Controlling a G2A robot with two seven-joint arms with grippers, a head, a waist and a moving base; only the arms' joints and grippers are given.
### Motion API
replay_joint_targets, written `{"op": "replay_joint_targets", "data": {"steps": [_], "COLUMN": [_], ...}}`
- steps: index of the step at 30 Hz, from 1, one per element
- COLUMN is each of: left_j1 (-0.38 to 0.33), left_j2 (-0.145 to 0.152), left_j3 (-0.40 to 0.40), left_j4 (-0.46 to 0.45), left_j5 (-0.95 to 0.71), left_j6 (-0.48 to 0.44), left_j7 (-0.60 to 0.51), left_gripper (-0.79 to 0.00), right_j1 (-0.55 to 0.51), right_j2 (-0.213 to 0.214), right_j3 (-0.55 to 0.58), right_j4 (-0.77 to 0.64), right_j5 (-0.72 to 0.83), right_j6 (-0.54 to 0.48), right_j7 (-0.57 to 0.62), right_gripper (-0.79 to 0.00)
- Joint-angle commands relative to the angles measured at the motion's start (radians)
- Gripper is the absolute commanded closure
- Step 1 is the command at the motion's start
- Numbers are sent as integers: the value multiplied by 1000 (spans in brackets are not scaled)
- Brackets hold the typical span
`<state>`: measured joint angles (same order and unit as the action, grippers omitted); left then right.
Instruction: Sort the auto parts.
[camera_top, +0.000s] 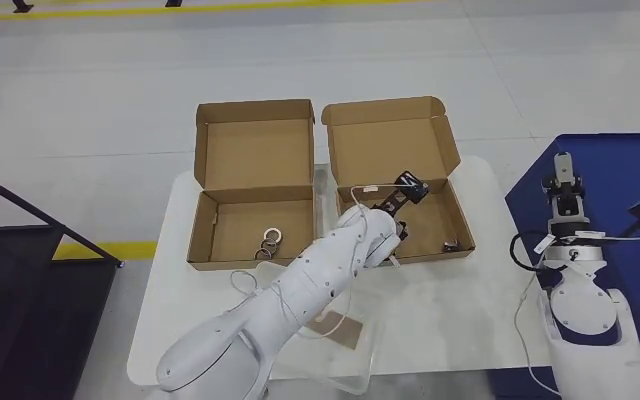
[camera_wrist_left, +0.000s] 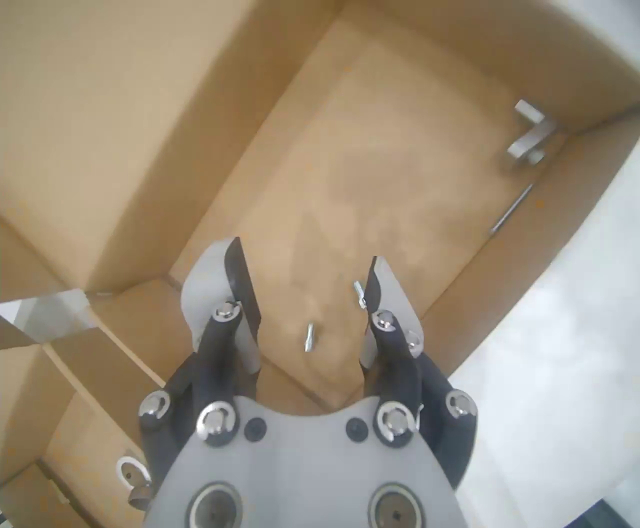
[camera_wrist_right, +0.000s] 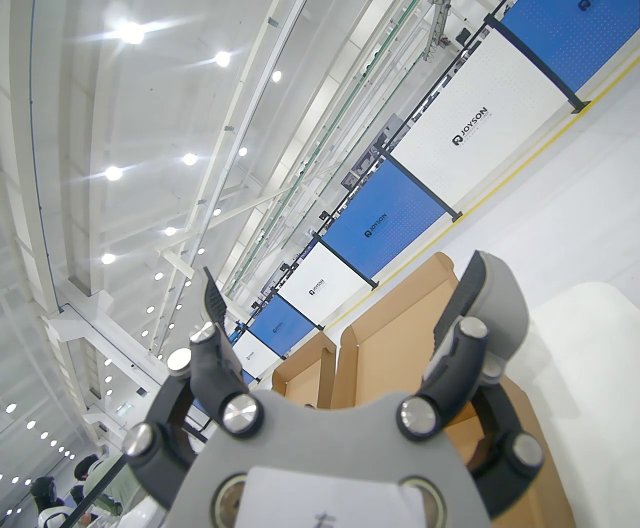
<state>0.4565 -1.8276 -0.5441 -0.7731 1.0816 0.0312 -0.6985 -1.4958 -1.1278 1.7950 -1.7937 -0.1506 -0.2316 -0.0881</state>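
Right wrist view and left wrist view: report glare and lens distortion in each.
Right wrist view: ceiling lamps flare into starbursts, and ceiling ribs bow. Left wrist view: soft even light, no glare on the cardboard box, whose rim curves.

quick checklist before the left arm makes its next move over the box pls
1. left tool open, nothing between its jaws: ok
2. pin lies loose on the box floor: ok
3. small part clear of the tool's finger: cannot tell
4. bracket sits in a box corner, apart from the tool: ok
5. right tool open, far from the box: ok
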Motion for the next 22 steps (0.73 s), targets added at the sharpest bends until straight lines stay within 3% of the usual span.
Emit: {"op": "replay_joint_targets", "data": {"steps": [1,2,6,7,8,10,13,18,22], "left_j1": [17,28,173,255,304,479,669,921,1055], "left_j2": [17,24,101,132,146,188,224,262,280], "left_j3": [-54,-74,-243,-310,-344,-463,-585,-763,-914], "left_j4": [-98,-138,-481,-637,-717,-987,-1245,-1506,-1577], "left_j5": [-15,-20,19,59,70,62,66,26,-19], "left_j6": [14,9,-19,-57,-80,-176,-281,-394,-447], "left_j7": [58,71,123,116,107,78,63,84,147], "left_gripper": [0,0,0,0,0,0,0,0,0], "right_j1": [0,0,0,0,0,0,0,0,0], "right_j2": [0,0,0,0,0,0,0,0,0], "right_j3": [0,0,0,0,0,0,0,0,0], "right_j4": [0,0,0,0,0,0,0,0,0], "right_j5": [0,0,0,0,0,0,0,0,0], "right_j6": [0,0,0,0,0,0,0,0,0], "right_j7": [0,0,0,0,0,0,0,0,0], "right_gripper": [-785,-785,-785,-785,-785,-785,-785,-785,-785]}}
